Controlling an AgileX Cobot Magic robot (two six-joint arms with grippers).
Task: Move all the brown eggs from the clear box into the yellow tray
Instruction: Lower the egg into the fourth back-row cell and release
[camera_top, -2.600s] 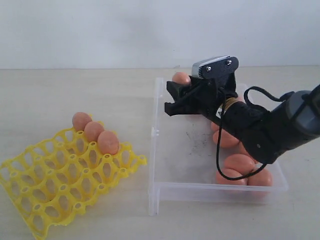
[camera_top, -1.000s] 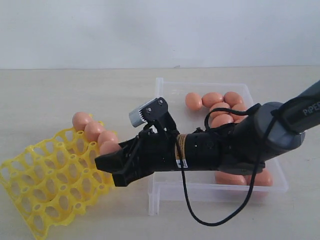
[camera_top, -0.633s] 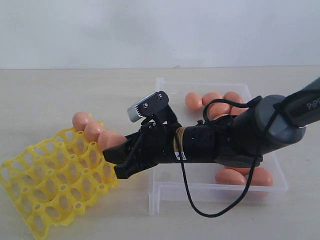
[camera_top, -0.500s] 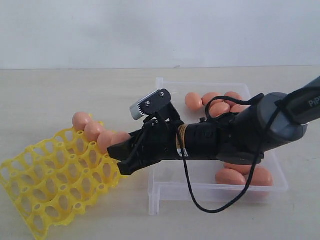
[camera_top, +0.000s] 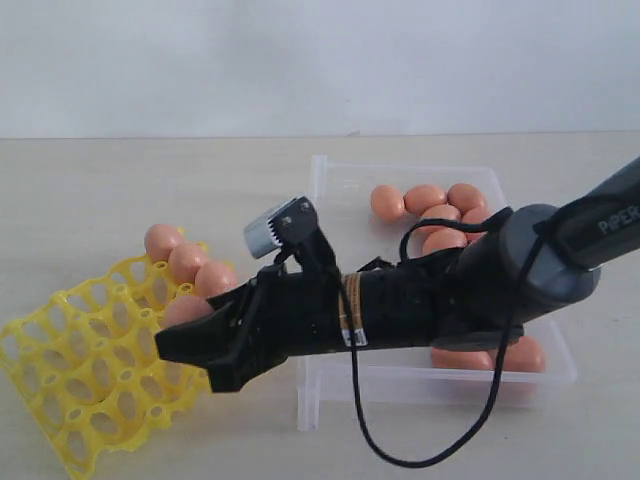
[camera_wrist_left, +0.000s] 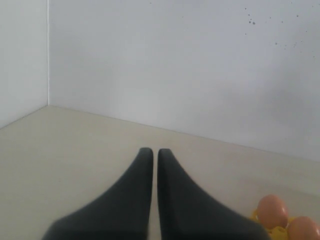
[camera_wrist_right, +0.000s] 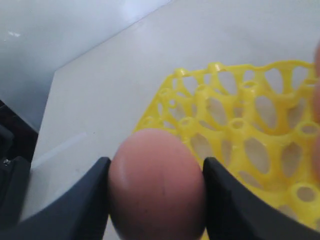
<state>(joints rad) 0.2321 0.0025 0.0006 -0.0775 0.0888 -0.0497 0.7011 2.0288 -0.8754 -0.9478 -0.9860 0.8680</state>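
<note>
Exterior view: shows the right gripper (camera_top: 190, 345) on a long black arm that stretches from 3 o'clock toward 8 o'clock. Holds one egg (camera_top: 185, 310) between its jaws, so the jaws stand about one egg apart. Hangs right over the tray (camera_top: 60, 400), at the tray's 3 o'clock side. The egg does not sit in a cup yet.

At 8 o'clock in the picture, the yellow tray, flat on the table (camera_top: 120, 180). In it, three eggs (camera_top: 187, 261) in a slanted row along the 1 o'clock edge, just beside the held one.

At 3 o'clock from the tray, just beside it, the box (camera_top: 330, 400). Inside, a bunch of eggs (camera_top: 424, 198) at its 1 o'clock corner and a few more at 5 o'clock, partly hidden under the arm.

Right wrist view: shows the same egg up close, with two black fingers (camera_wrist_right: 75, 210) touching it, one on each side. Behind it, the tray's empty cups.

Left wrist view: shows the left gripper (camera_wrist_left: 151, 152) with jaws pushed almost together, only a thin line between them, holding nothing. Hangs over bare table, with two of the tray's eggs peeking in at the corner.
</note>
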